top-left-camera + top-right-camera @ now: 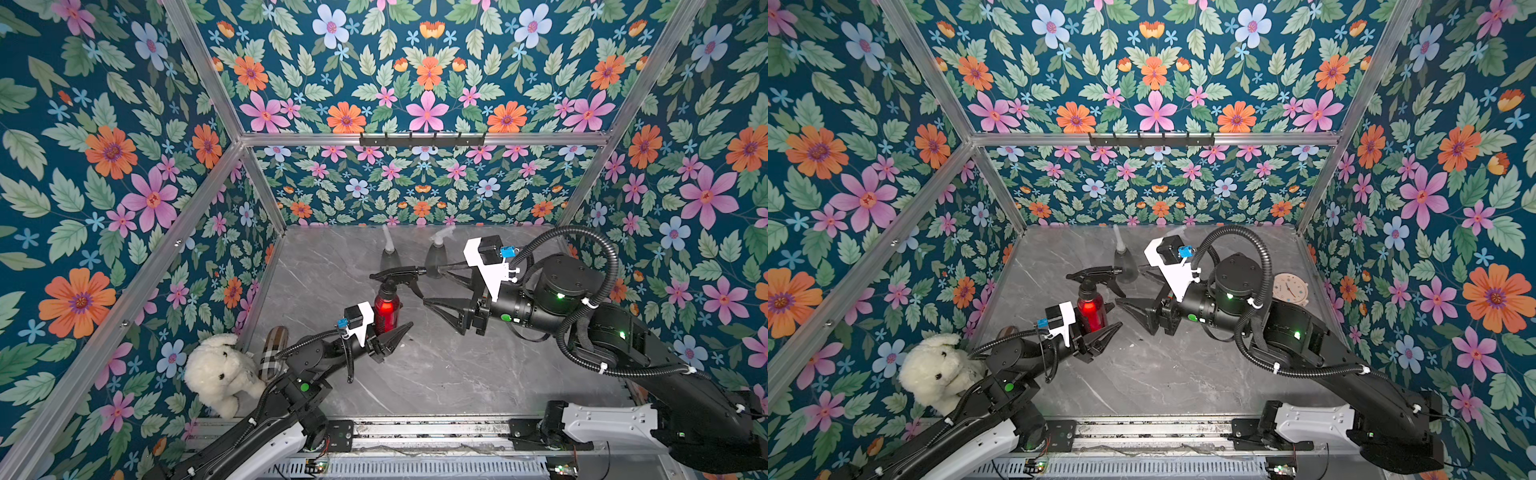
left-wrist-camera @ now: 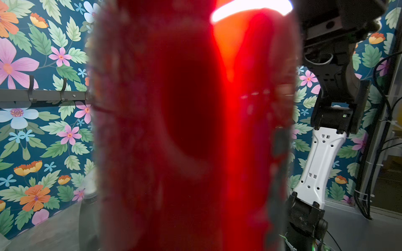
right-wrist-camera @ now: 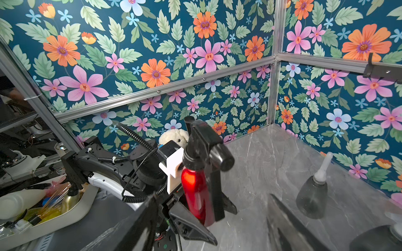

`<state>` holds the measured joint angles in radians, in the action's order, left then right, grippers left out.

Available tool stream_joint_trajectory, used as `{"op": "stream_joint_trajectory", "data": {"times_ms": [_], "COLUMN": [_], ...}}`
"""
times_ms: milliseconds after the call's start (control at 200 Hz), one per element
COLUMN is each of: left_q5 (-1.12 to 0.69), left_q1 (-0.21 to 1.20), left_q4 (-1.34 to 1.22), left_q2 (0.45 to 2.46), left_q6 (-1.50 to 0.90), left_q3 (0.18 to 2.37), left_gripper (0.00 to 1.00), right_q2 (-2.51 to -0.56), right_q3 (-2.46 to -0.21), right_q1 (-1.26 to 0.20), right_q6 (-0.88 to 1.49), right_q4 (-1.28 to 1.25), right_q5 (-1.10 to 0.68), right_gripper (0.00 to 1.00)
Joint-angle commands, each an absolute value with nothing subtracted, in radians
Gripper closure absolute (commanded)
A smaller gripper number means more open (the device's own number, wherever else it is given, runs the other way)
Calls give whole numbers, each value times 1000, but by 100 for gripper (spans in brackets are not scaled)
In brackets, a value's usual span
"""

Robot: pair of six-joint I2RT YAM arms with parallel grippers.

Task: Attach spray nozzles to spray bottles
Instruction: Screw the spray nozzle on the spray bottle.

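Capping the red bottle [image 1: 386,309]: the left pincer [image 1: 1106,318] pinches its lower body and holds it upright. The black nozzle [image 1: 395,276] sits on the neck above that pincer, with its spout aimed toward the right pincer [image 1: 434,284]. The right pincer's jaws stand spread just beside the spout and trigger and, as far as can be seen, touch neither.

The step appears to be letting go of the seated nozzle. To do it well, the left grip should stay firm and vertical. The right jaws should back straight off, clear of the trigger, so that the collar is not twisted loose. Whether the collar is fully tight cannot be told.

Beyond the right pincer stand two grey bottles [image 1: 390,259] [image 1: 435,259], each with a whitish nozzle [image 1: 386,237] [image 1: 442,235] in its neck. No liquid shows in them, and the red bottle is opaque. Behind the left pincer, a cream tray [image 3: 91,195] holds assorted bottles and small parts.
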<state>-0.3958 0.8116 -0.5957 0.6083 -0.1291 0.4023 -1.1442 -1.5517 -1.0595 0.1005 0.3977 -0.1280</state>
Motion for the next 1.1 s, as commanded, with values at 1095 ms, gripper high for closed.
{"op": "stream_joint_trajectory", "data": {"times_ms": [1095], "left_q5": [-509], "left_q1": [810], "left_q4": [-644], "left_q2": [620], "left_q6": [-147], "left_q3": [410], "left_gripper": [100], "right_q2": [-1255], "right_q3": [-1640], "right_q1": [-889], "right_q6": [58], "right_q4": [446], "right_q5": [-321], "right_gripper": [27]}}
